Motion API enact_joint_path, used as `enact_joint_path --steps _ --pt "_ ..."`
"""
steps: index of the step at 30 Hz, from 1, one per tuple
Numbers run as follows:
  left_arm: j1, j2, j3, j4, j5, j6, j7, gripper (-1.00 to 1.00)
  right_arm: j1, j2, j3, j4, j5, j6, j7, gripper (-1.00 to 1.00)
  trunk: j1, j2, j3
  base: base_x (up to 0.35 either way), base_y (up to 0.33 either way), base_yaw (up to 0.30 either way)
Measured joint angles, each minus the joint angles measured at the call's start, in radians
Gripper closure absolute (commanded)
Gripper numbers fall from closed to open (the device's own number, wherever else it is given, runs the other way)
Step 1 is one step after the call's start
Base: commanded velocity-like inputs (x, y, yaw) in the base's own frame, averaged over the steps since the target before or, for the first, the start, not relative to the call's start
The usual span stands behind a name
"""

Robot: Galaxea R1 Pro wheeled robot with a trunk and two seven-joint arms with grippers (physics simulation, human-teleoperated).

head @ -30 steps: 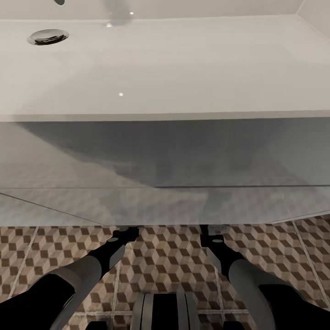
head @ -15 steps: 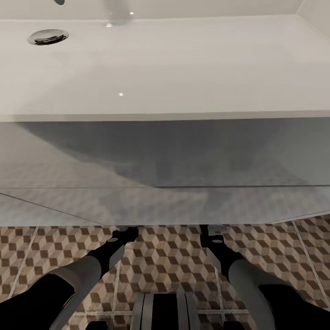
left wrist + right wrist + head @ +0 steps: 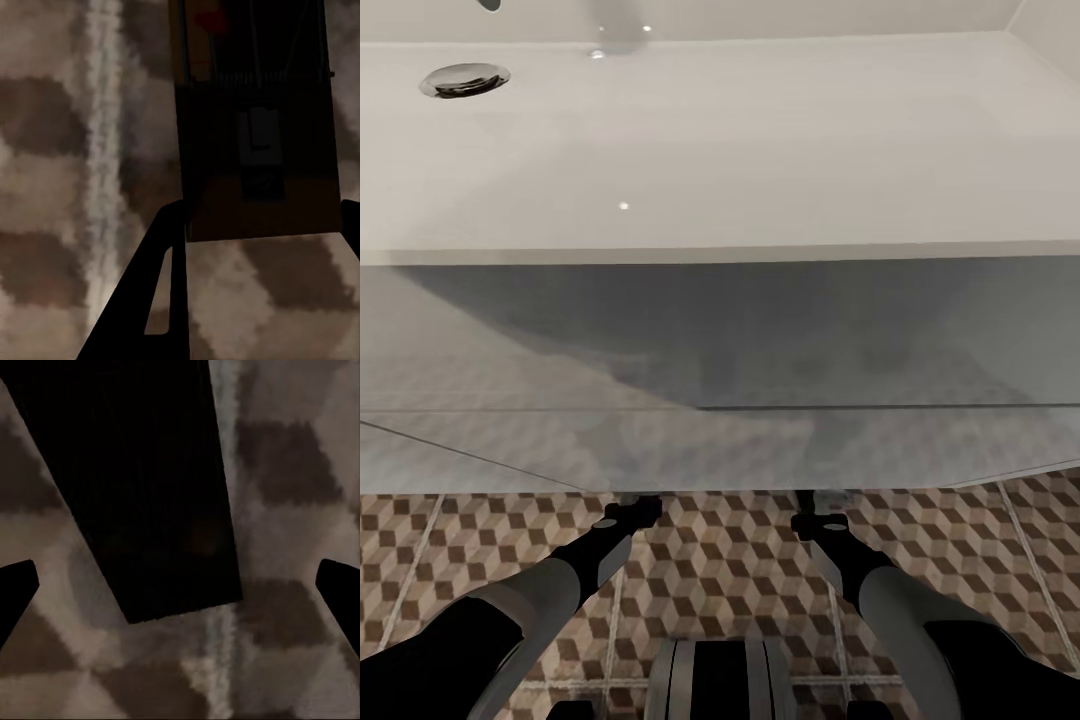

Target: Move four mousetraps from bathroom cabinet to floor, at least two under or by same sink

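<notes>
Only the right jaw spread open, left gripper (image 3: 259, 289) and right gripper (image 3: 176, 585) tips hidden under the sink (image 3: 720, 330), two mousetraps counted, one (image 3: 255, 150) held in the left gripper and another (image 3: 131, 487) tilted beneath the right gripper, details dim.

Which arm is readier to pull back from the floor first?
Right. The right tool has its fingers wide apart, the right-hand mousetrap tilted beneath and clear of them; the left tool holds the left-hand mousetrap.
</notes>
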Motion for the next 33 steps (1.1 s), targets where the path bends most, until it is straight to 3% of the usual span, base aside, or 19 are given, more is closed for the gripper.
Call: enact_joint_path --steps 33 --pt "0.0 0.001 0.0 0.002 0.001 -0.001 -0.004 1.0 0.0 0.001 0.0 0.0 0.0 -0.003 0.0 -1.0 0.0 0.0 0.0 0.0 0.0 0.0"
